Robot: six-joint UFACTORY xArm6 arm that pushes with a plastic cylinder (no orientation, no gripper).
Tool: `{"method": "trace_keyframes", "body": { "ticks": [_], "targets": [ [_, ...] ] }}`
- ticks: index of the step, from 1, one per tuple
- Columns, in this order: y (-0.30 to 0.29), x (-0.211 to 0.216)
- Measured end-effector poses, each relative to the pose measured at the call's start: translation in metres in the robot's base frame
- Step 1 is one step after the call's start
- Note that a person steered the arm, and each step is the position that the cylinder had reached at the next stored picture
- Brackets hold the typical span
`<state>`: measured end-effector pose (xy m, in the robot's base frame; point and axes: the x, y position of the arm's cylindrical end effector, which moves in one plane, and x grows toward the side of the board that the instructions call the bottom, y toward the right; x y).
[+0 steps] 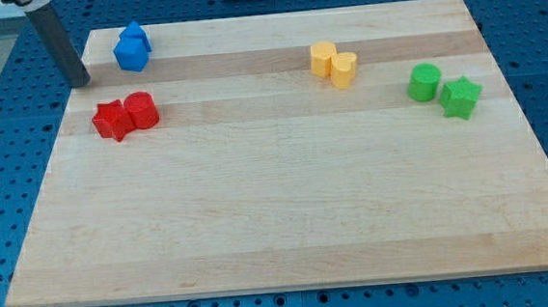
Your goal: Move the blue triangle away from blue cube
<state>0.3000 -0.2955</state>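
Where the wooden board [287,201] meets the view's top-left corner, two blue blocks sit pressed together: one at the back [135,33] and a larger one in front [130,53]. The back one is the blue triangle and the front one the blue cube; they touch, with no visible gap. My tip [79,82] stands at the board's left edge, left of and slightly below the blue pair, near but apart from them, and above-left of the red star [110,120] and red cylinder [141,110]. No gripper exists here, only a bare rod, so nothing spreads or pinches. Judged from appearance, the blocks are small, rigid, light plastic pieces that should slide readily on smooth wood and may rotate if struck off-centre. Contact is best made on the triangle's exposed left side, pushing through its centre.
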Motion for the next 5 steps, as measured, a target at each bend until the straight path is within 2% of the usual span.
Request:
{"method": "trace_keyframes", "body": {
  "ticks": [3,5],
  "targets": [
    [0.008,-0.066],
    [0.059,-0.088]
  ]
}}
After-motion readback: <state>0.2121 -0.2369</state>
